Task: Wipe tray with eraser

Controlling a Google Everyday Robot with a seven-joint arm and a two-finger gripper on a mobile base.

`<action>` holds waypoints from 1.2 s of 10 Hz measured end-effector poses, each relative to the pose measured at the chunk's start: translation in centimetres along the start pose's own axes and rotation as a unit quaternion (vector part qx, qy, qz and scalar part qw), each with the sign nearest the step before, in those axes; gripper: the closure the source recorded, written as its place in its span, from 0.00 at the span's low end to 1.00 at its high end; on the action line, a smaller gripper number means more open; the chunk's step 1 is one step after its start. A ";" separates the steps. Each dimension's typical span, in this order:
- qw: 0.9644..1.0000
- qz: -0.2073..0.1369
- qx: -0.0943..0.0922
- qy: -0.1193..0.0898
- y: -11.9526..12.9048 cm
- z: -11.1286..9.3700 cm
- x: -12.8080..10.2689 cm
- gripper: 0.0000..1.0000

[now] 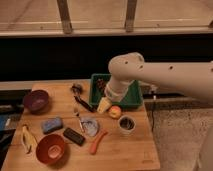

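Observation:
The green tray (133, 98) sits at the back right of the wooden table, and my arm covers much of it. A dark brownish item (101, 83) lies in its left end. The eraser (74, 136), a small flat black block, rests on the table toward the front left, between the red bowl and a grey-white object. My gripper (104, 105) hangs at the tray's front-left corner, well above the table, pointing down. It is open with nothing in it, well apart from the eraser.
A purple bowl (36, 100) stands at the left and a red bowl (50, 148) at the front left beside a banana (26, 138). Also on the table are a light blue sponge (52, 124), an orange fruit (115, 111), a dark cup (126, 123) and an orange carrot-like piece (97, 142).

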 end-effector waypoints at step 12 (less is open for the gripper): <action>0.985 -0.166 -0.048 0.014 12.6 4.8 -9.4 0.30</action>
